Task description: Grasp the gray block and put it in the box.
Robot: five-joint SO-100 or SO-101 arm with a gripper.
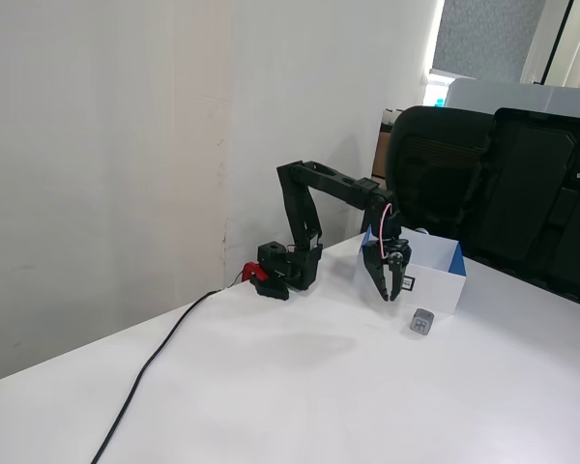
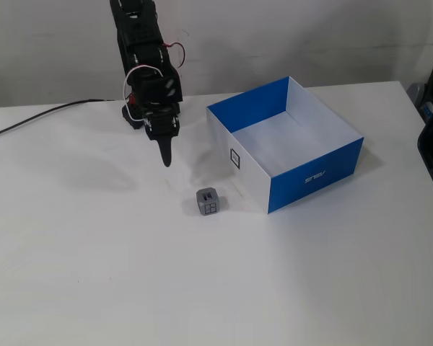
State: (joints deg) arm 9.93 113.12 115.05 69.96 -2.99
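From my seat the gripper [image 1: 389,294] hangs part open, holding nothing. The block [image 2: 207,202] sits on the table, nearer and right of it, just beside the box [image 2: 249,173].

A smooth white tabletop [image 1: 300,406] fills the lower part of both fixed views, evenly lit with only soft shadows. Behind it stands a plain off-white wall [image 1: 106,145] with a vertical seam and a few scuffs. To the right in a fixed view sit black mesh-backed office chairs [image 1: 503,184], with a bright window [image 1: 561,39] beyond them.
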